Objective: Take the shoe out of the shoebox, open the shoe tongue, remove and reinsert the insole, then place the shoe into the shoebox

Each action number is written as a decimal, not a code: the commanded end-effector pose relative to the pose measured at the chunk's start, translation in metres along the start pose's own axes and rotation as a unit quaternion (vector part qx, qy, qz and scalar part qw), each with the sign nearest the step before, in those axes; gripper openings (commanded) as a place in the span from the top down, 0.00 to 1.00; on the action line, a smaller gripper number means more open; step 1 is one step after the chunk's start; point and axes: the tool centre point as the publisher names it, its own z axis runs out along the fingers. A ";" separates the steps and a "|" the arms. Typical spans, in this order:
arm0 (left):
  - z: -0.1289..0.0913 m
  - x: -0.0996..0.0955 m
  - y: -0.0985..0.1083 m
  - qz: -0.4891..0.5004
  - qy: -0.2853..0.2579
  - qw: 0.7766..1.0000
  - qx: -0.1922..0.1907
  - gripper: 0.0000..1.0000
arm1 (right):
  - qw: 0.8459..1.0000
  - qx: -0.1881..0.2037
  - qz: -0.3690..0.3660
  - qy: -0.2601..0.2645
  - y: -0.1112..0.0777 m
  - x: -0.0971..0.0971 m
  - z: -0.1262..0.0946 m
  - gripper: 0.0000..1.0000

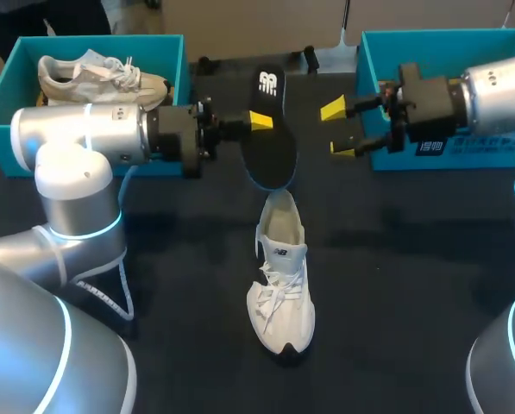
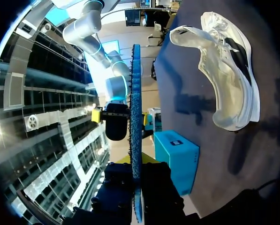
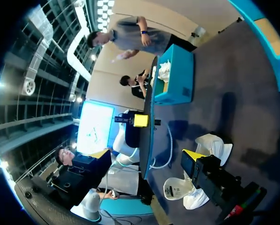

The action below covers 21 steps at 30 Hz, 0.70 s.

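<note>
Black insole (image 1: 270, 129) clamped from both sides in left gripper (image 1: 255, 122), approx. at mid-length. Held flat, off the table (image 1: 395, 259), printed end toward table's far side, broad end toward robot. Showed edge-on in left wrist view: a thin blue-edged strip running straight out from betw. the fingers.

Right gripper (image 1: 337, 129) w/ fingers wide apart, gripping nothing. Sat just right of insole, not touching it, tips pointed at it. Faced left gripper across the insole.

White shoe (image 1: 281, 285) on table, nearer robot than insole, well clear of both grippers. Stood on its sole, toe toward robot, opening toward insole, laces loose.

Teal left shoebox (image 1: 3, 112) at table's far left, w/ second shoe (image 1: 102, 76) lying inside, pale w/ white laces. Teal right shoebox (image 1: 369, 60) at far right, behind right gripper, partly hidden by that arm; contents: couldn't tell.
</note>
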 end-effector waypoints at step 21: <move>0.022 0.002 0.001 0.015 -0.008 1.000 0.008 1.00 | 0.999 0.017 0.009 0.036 -0.006 0.005 0.049 0.00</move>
